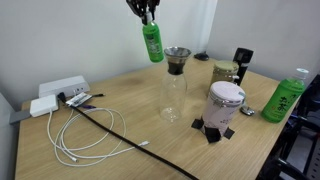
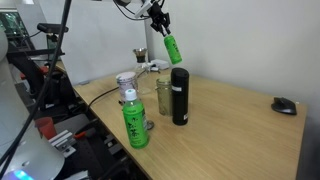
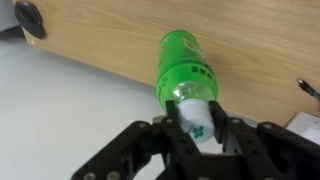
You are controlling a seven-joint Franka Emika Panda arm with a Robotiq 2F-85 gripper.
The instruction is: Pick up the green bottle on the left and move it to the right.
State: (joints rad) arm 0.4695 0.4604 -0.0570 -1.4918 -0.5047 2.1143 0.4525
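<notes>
I've got the green bottle (image 1: 152,43) up in the air, well clear of the wooden table (image 1: 120,90). It is bright translucent plastic with a green wrap label. The label carries dark writing, too small for me to read. In an exterior view it hangs tilted (image 2: 172,48), base pointing down and away from the gripper (image 2: 158,22). From the other side it sits above and just beside the glass carafe (image 1: 175,85), not touching it.

The arm is cut off at the top of the frame. In the wrist view the bottle's top end is between the fingers (image 3: 245,138), and I can see the white cap. The fingers are clamped on the bottle at that end, one on each side, and the body sticks out beyond them.
</notes>
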